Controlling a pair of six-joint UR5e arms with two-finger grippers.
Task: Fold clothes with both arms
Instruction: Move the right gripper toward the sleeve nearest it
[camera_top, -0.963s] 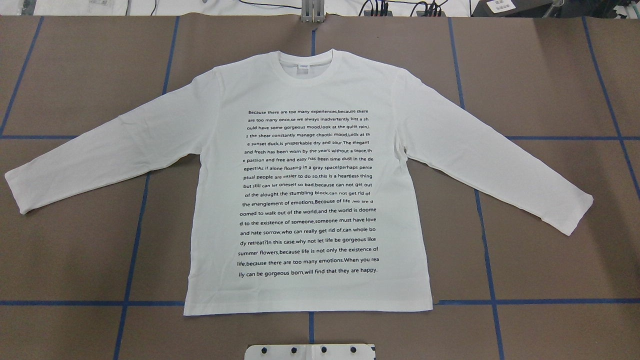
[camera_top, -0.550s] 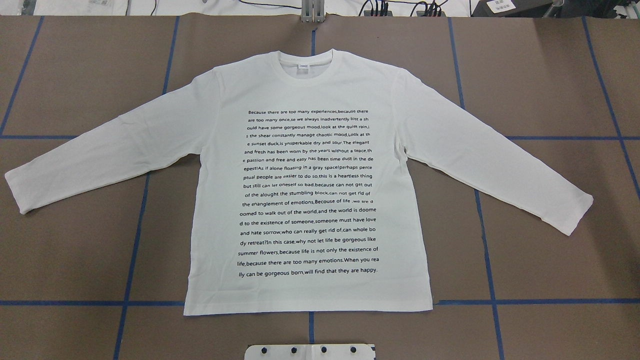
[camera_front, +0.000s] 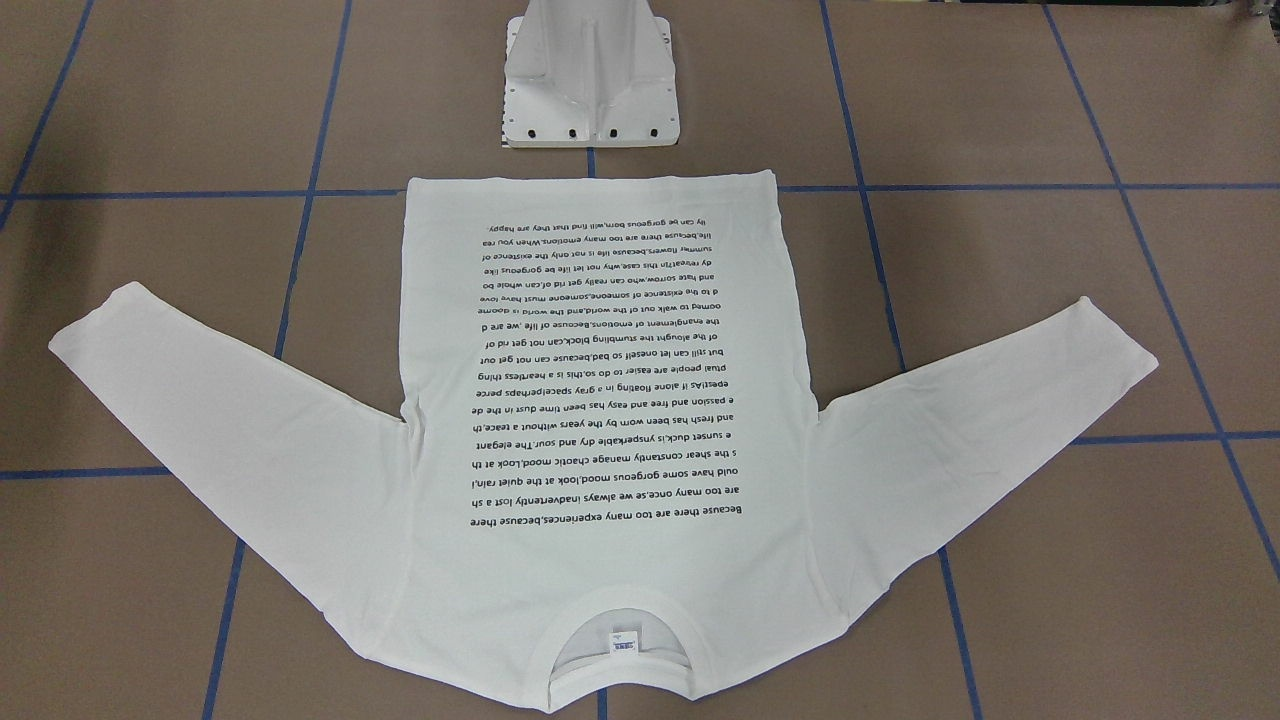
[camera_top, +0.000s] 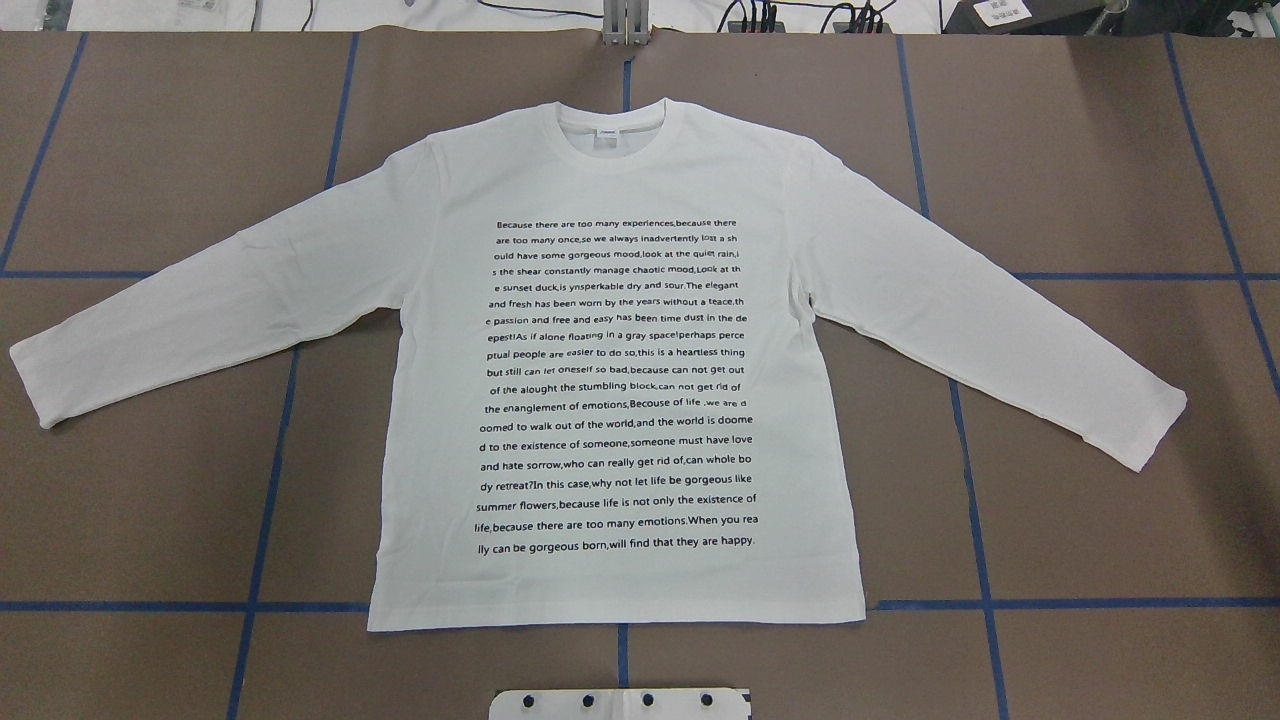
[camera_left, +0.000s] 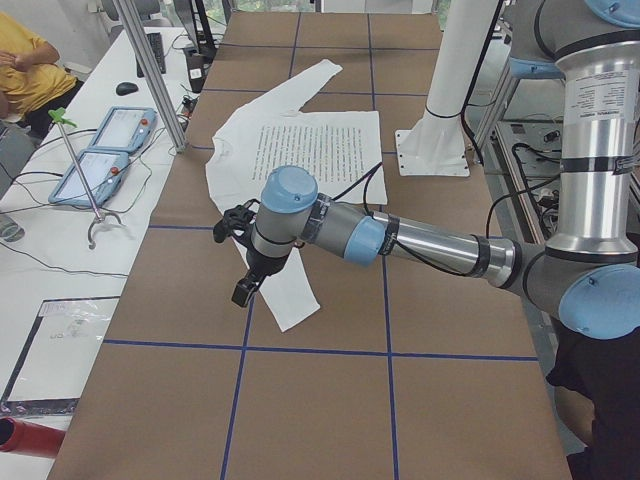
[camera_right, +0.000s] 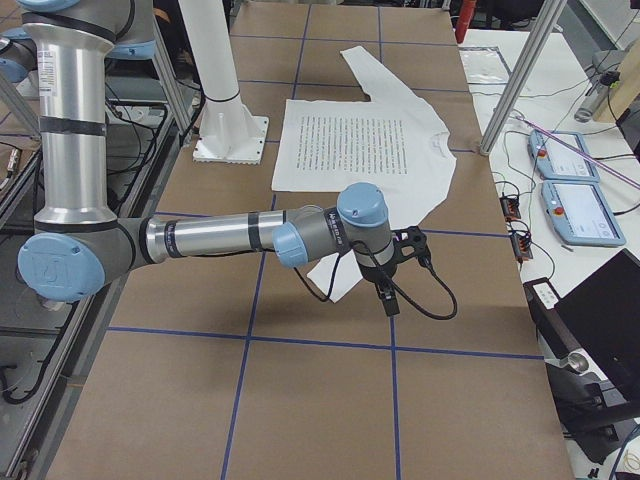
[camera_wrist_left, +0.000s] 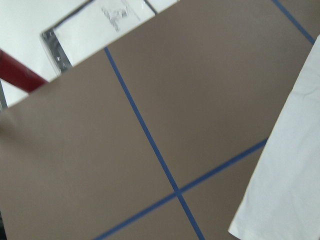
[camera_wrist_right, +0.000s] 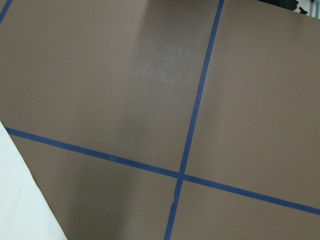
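The clothes, one white long-sleeved shirt (camera_top: 620, 330), lie flat and spread out on the brown table, black text block up, neck toward the far edge and both sleeves angled outward. The front-facing view shows the shirt (camera_front: 600, 400) with its neck nearest. In the left side view my left gripper (camera_left: 240, 262) hangs above the near sleeve's cuff (camera_left: 290, 300). In the right side view my right gripper (camera_right: 400, 262) hovers by the other sleeve's cuff (camera_right: 335, 275). I cannot tell whether either is open or shut. Each wrist view catches only a shirt edge (camera_wrist_left: 290, 175) (camera_wrist_right: 15, 200).
The white metal stand base (camera_front: 590, 90) sits just beyond the shirt's hem. Blue tape lines (camera_top: 270, 480) grid the brown table. A side bench with control pendants (camera_left: 100, 150), an aluminium post (camera_left: 150, 70) and a seated person (camera_left: 25, 70) lie beyond the table's edge.
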